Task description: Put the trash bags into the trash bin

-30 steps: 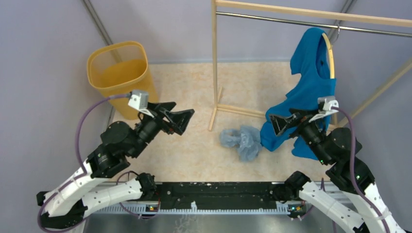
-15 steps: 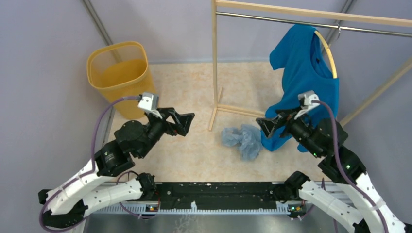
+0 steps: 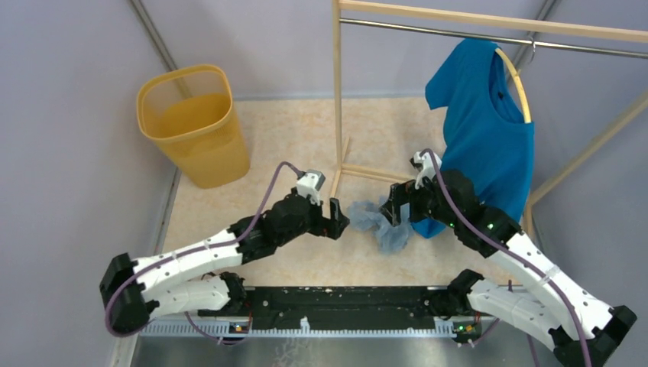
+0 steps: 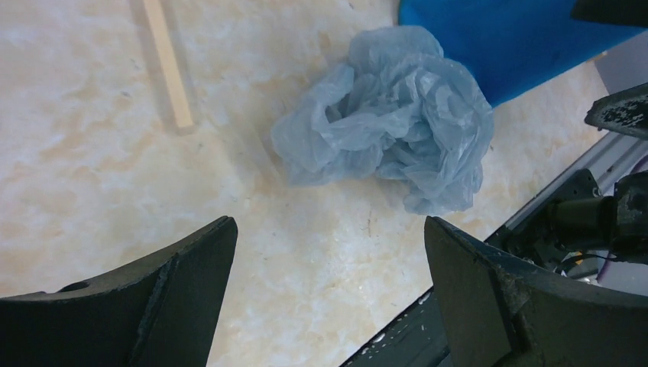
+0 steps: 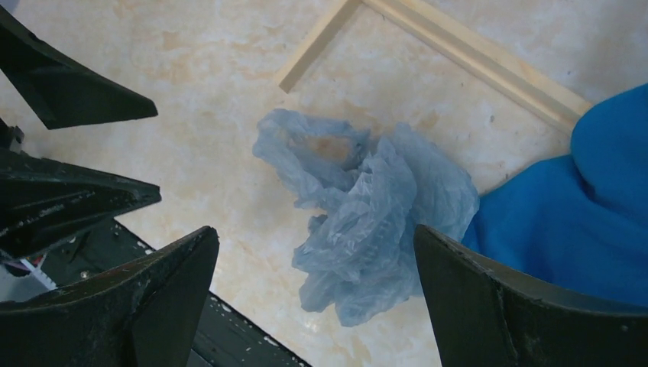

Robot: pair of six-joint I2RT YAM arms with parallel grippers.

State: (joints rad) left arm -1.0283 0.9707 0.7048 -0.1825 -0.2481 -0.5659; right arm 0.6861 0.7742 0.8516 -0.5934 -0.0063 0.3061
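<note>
A crumpled pale blue trash bag (image 3: 382, 222) lies on the marbled floor between my two grippers, beside the hem of a blue shirt. My left gripper (image 3: 338, 217) hangs open just left of it; in the left wrist view the bag (image 4: 390, 122) lies ahead of the open gripper (image 4: 327, 222), with bare floor between the fingers. My right gripper (image 3: 394, 211) is open right above the bag; in the right wrist view the bag (image 5: 374, 222) lies partly between the spread fingers of the gripper (image 5: 314, 229). The yellow mesh trash bin (image 3: 210, 157) stands upright at the far left.
A wooden garment rack (image 3: 337, 99) stands behind the bag, its base bars (image 5: 474, 61) on the floor close by. A blue shirt (image 3: 481, 130) hangs from a hanger on it, its hem touching the bag. A black rail (image 3: 344, 298) runs along the near edge. Purple walls enclose the area.
Both arms have stretched forward and down toward the bag, the left from near the bin, the right from against the shirt. The shirt has swung a little on its hanger. Both grippers stayed open.
</note>
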